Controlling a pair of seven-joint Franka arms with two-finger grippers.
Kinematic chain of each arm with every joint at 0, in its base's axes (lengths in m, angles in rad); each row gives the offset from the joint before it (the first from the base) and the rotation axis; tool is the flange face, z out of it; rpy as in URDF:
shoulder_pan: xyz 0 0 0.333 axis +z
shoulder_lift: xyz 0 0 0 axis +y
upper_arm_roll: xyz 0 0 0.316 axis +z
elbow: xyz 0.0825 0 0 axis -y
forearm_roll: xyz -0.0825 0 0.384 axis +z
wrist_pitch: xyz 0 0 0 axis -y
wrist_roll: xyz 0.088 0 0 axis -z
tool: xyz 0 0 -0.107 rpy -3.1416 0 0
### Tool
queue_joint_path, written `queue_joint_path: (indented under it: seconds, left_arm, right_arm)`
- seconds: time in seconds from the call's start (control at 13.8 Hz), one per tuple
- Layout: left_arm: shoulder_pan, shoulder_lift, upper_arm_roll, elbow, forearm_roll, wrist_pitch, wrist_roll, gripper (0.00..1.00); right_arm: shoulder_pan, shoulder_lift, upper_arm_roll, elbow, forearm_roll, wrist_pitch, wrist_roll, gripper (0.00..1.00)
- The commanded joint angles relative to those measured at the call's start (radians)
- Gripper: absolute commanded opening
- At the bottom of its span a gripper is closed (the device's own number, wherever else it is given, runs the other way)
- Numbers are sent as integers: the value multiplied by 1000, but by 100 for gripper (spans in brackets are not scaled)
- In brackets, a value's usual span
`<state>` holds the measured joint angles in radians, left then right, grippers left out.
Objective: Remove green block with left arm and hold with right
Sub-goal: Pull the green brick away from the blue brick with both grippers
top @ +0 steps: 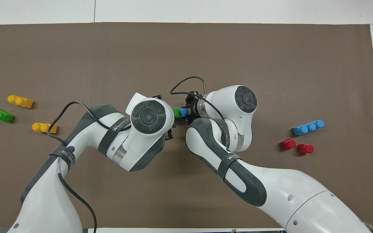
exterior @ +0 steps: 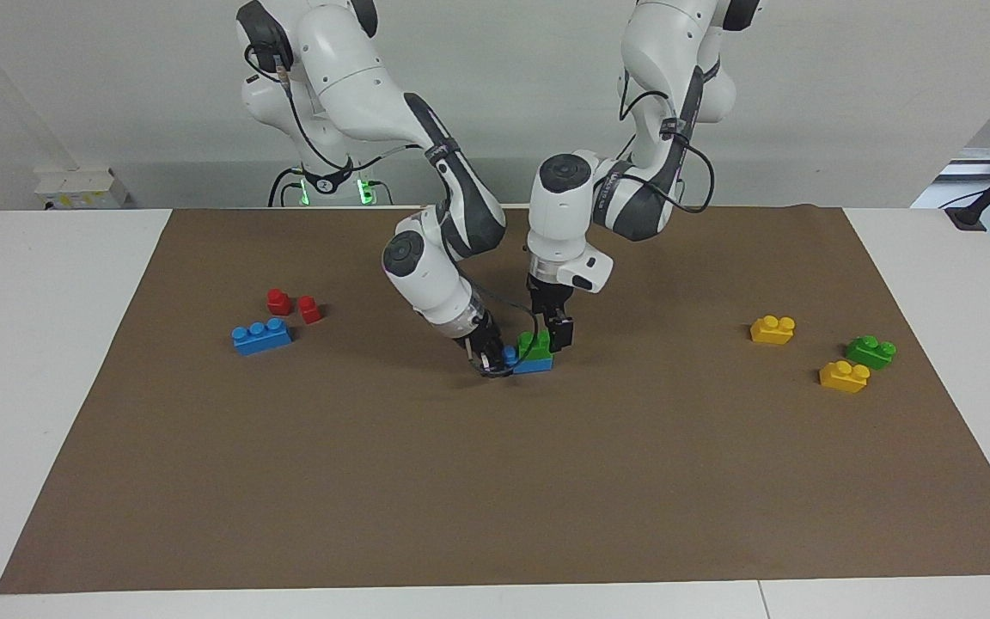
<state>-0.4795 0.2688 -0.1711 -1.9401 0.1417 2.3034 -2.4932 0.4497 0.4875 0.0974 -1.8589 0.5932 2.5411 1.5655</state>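
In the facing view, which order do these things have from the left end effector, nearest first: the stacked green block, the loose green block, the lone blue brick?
From the left end effector:
1. Stacked green block, right beside it on a blue brick at the mat's middle.
2. Lone blue brick, toward the right arm's end.
3. Loose green block, toward the left arm's end, only slightly farther.
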Motion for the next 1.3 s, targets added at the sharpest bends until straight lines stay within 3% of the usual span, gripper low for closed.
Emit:
queue_joint_path:
  seconds: [0.0, 0.29, 0.36, 0.43, 0.58, 1.01, 1.23]
  left_arm:
    - [-14, 24, 15, 27, 29, 16, -32, 100]
    - [-13, 27, 15, 24, 30, 39, -32, 98]
    - [-14, 32, 15, 23, 30, 42, -32, 89]
    - [-14, 32, 15, 21, 30, 47, -32, 64]
    - [-16, 32, 15, 17, 50, 67, -32, 2]
    - [-36, 30, 15, 23, 82, 61, -20, 0]
    - [-24, -8, 15, 27, 82, 19, -13, 0]
  right_arm:
    - [-13, 3, 8, -8, 31, 24, -10, 0]
    - [-14, 3, 8, -8, 31, 24, -10, 0]
    - [-14, 3, 8, -8, 31, 24, -10, 0]
    - [-14, 3, 8, -8, 31, 25, -10, 0]
    - [-14, 3, 8, -8, 31, 25, -10, 0]
    - [-13, 5, 8, -8, 31, 38, -9, 0]
    - [-11, 5, 8, -8, 31, 38, -9, 0]
